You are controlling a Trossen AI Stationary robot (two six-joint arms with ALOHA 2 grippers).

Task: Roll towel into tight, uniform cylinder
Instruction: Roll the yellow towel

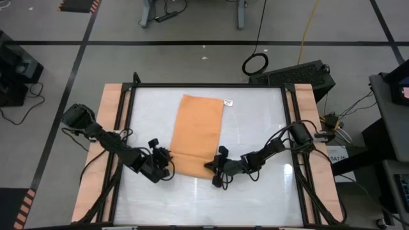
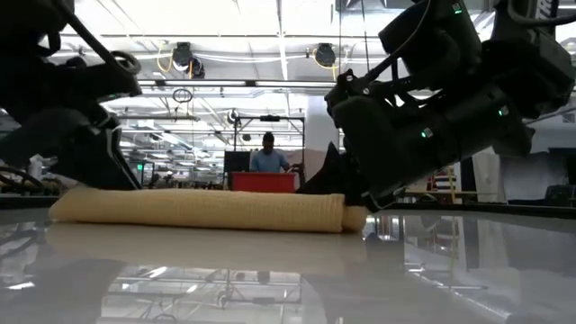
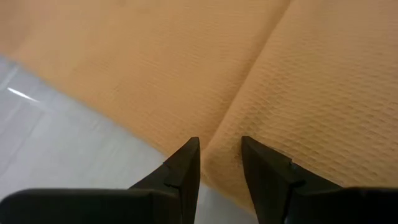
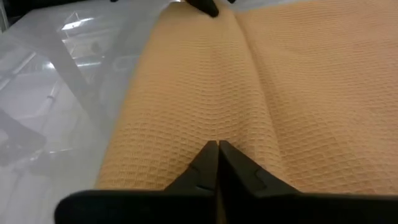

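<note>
Towel [image 1: 199, 131] lies flat on the bench [image 1: 255, 191], its near edge rolled between both hands. Left hand [image 1: 167, 167] narrowly parted, astride the roll's end fold. Right hand [image 1: 214, 167] closed at the opposite end; whether cloth is pinched is hidden.

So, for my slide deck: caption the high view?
Both grippers, left and right, work the rolled near edge of an orange-tan towel on the white table.

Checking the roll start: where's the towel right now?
High view: the towel lies mid-table, its near end rolled between the left gripper and right gripper, white tag at the far right corner.
</note>
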